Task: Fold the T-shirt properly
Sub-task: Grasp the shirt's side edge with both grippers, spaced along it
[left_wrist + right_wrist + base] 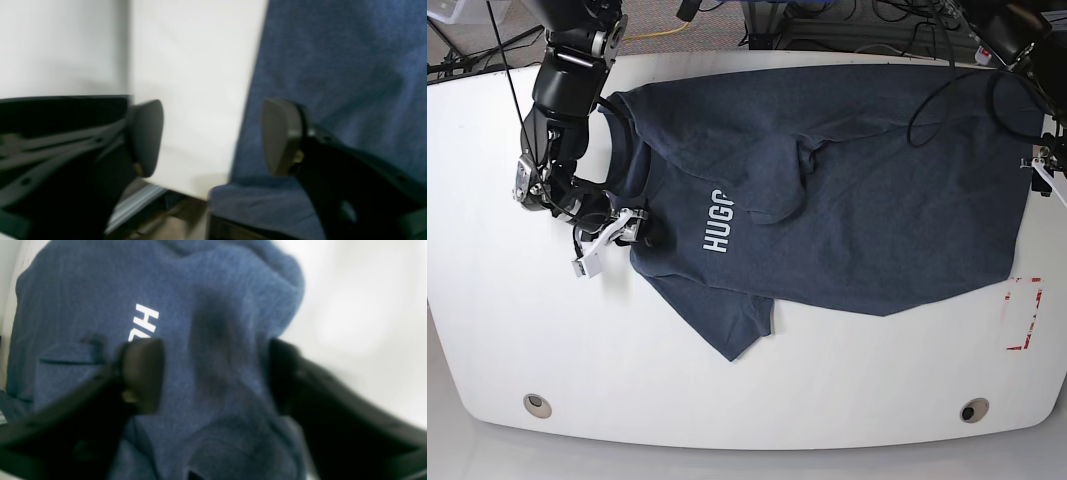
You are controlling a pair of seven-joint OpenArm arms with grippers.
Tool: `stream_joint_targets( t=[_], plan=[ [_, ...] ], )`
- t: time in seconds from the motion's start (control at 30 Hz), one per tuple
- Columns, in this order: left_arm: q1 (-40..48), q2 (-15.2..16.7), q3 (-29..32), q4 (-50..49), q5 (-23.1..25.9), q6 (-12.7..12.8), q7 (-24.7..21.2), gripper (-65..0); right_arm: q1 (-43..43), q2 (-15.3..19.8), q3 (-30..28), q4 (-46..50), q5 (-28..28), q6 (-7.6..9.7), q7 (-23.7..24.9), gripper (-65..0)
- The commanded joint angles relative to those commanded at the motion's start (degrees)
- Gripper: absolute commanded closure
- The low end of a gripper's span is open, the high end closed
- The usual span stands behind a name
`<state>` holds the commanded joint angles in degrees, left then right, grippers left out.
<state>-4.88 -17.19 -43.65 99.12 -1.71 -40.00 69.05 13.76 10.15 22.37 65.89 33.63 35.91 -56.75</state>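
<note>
The dark navy T-shirt [847,190] lies spread on the white table [517,330], collar to the left and hem to the right, with white lettering [718,222] facing up and a fold in its middle. My right gripper [630,229] is at the shirt's left edge near the collar. In the right wrist view it [213,373] is open, with rumpled cloth [206,340] below the gap between the fingers. My left gripper [1039,166] is at the shirt's right edge. In the left wrist view it [213,136] is open and empty, one finger over bare table, the other over cloth [333,66].
A red tape mark [1024,313] sits on the table near the right edge. Two round holes [533,403] [972,410] lie near the front edge. Cables and equipment crowd the floor behind the table. The table's edge [186,195] shows just below my left gripper.
</note>
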Motion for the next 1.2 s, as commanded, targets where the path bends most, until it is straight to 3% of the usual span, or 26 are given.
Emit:
stream_joint_targets(
  t=[0.13, 0.17, 0.37, 0.63, 0.83, 0.93, 1.2],
  plan=[
    [-5.01, -1.85, 0.26, -8.97, -0.35, 0.0, 0.0, -54.3, 0.09, 0.18, -0.26, 0.35, 0.0, -0.09, 0.0, -8.1],
    [-6.33, -1.85, 0.26, -11.43, -0.35, 0.0, -0.09, -54.9, 0.09, 0.18, -0.26, 0.35, 0.0, -0.09, 0.0, -6.2],
    [-12.92, -2.37, 0.35, -26.81, -0.09, 0.22, -10.55, -55.3, 0.09, 0.09, -0.26, 0.35, 0.0, -0.09, 0.0, -5.5],
    [-20.22, -8.0, 5.36, -49.41, -0.26, 0.57, -25.49, -55.3, 0.09, 0.18, -0.26, 0.35, 0.0, 0.09, 0.0, -5.5],
    [-24.79, -9.41, 5.54, -60.13, -0.09, 0.57, -29.8, -55.3, 0.09, 0.35, -0.18, 0.44, 0.0, 0.18, 0.0, -5.5],
    [-26.64, -9.32, 8.88, -63.65, -0.26, 0.57, -30.86, -55.3, 0.09, 0.18, -0.18, 0.44, 0.09, 0.18, 0.0, -5.4],
    [-27.08, -6.95, 11.08, -64.53, -0.44, 0.57, -30.59, -54.7, 0.09, 0.09, 0.0, 0.44, 0.18, 0.18, 0.0, -5.2]
  ],
)
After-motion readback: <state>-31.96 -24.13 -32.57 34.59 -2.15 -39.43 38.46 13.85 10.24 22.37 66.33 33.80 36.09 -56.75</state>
